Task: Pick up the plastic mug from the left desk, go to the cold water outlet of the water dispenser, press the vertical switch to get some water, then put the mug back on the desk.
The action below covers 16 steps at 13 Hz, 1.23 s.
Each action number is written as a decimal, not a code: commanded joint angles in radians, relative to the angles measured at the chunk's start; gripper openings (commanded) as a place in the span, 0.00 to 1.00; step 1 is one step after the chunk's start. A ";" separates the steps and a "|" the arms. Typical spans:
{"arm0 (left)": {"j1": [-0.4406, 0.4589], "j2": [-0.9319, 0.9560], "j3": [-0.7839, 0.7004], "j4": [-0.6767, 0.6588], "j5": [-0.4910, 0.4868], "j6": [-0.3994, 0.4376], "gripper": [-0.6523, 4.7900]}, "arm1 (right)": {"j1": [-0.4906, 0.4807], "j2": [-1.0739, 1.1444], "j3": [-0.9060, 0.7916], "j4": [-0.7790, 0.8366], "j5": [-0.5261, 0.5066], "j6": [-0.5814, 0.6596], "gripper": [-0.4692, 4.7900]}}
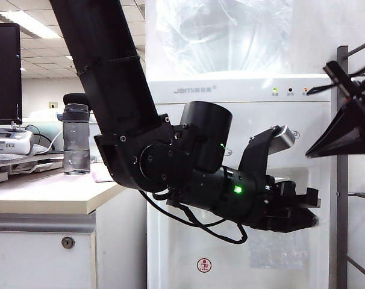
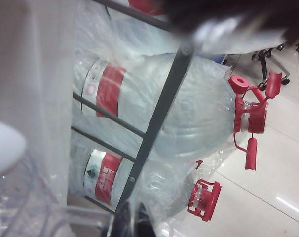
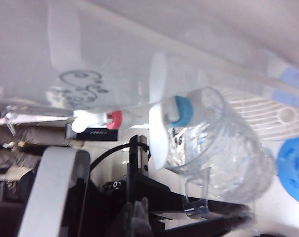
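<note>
The clear plastic mug [image 3: 228, 153] hangs with its mouth right under the cold water outlet [image 3: 179, 109], the white tap with the light-blue collar on the water dispenser [image 1: 230, 90]. My left gripper [image 2: 132, 224] is shut on the mug's handle [image 2: 85, 216]; in the exterior view the left gripper [image 1: 306, 212] reaches across to the dispenser's front, and the mug cannot be made out there. The tap's vertical switch [image 3: 158, 128] shows beside the collar, with nothing touching it. My right gripper [image 3: 139, 217] is shut and empty, a little away from the taps. The right gripper [image 1: 318, 149] hovers at the right.
The red-collared tap [image 3: 115, 118] sits beside the blue one. A smoky-grey bottle [image 1: 76, 138] stands on the left desk [image 1: 50, 192]. A grey metal rack [image 2: 159, 118] with wrapped water bottles [image 2: 189, 108] stands right of the dispenser. A blue disc [image 3: 295, 170] lies past the mug.
</note>
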<state>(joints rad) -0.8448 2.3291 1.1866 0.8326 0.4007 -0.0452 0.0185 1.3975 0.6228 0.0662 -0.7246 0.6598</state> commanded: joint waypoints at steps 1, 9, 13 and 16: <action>0.000 -0.009 0.005 0.045 0.008 0.008 0.11 | 0.001 0.007 -0.036 0.101 -0.014 -0.076 0.08; 0.000 -0.009 0.005 0.045 0.008 0.007 0.11 | 0.013 0.007 -0.122 0.254 -0.011 -0.494 0.08; 0.000 -0.009 0.005 0.047 0.008 0.003 0.11 | 0.027 0.007 -0.122 0.259 -0.050 -0.698 0.19; 0.000 -0.009 0.005 0.049 0.008 0.003 0.11 | 0.045 0.007 -0.122 0.262 -0.054 -0.870 0.21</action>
<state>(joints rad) -0.8444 2.3291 1.1866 0.8333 0.4011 -0.0460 0.0559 1.4075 0.4999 0.3096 -0.7746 -0.1211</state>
